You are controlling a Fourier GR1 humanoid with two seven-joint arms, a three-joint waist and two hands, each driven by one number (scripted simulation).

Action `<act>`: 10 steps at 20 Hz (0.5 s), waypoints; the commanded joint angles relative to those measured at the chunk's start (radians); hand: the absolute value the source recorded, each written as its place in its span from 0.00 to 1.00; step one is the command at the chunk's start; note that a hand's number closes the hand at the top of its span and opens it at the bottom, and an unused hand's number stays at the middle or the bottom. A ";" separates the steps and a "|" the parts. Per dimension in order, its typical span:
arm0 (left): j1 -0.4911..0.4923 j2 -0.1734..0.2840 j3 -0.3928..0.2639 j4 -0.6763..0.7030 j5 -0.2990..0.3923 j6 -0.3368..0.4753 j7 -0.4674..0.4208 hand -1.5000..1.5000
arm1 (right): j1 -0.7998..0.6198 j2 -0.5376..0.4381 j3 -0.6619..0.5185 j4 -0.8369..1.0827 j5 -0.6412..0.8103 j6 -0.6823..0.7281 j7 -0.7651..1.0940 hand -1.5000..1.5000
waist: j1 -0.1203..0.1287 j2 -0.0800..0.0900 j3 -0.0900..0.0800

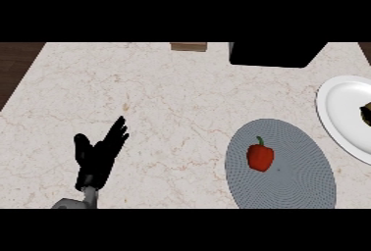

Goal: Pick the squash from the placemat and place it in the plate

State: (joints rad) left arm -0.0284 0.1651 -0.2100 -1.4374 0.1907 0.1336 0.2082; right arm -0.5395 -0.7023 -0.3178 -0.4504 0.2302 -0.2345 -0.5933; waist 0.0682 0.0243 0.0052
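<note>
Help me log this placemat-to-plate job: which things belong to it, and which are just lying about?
Job: placemat; plate; dark item on the plate, cut off at the view's edge, perhaps the squash.
Lying about: red pepper on the placemat; black box; brown block; left hand, open, resting at lower left.

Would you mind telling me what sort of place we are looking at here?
Most likely a kitchen counter: a pale marble-patterned countertop carries a white plate and a round grey placemat with a red bell pepper on it.
</note>
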 commanded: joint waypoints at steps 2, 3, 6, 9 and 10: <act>-0.013 0.006 0.003 0.023 0.004 -0.024 -0.001 0.50 | -0.079 0.004 0.076 0.160 0.092 0.050 0.024 0.00 | 0.013 0.006 0.001; -0.010 0.017 0.006 0.015 0.004 -0.029 0.006 0.50 | -0.091 -0.005 0.072 0.174 0.087 0.088 -0.006 0.00 | 0.012 0.005 0.002; -0.007 0.019 0.019 0.014 0.018 -0.039 -0.003 0.50 | -0.116 0.003 0.041 0.203 0.051 0.174 -0.077 0.00 | 0.007 0.004 0.003; -0.009 -0.001 0.001 0.010 -0.003 -0.018 -0.001 0.50 | -0.147 0.007 -0.014 0.219 -0.005 0.227 -0.128 0.00 | 0.002 0.004 0.004; 0.003 -0.005 0.016 0.039 0.002 -0.012 -0.016 0.50 | -0.127 0.038 -0.049 0.213 -0.041 0.215 -0.188 0.00 | -0.008 0.003 0.004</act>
State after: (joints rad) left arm -0.0381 0.1686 -0.1990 -1.4229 0.1951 0.1122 0.1955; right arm -0.6568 -0.6869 -0.3095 -0.2619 0.2484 -0.0733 -0.6865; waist 0.0723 0.0279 0.0093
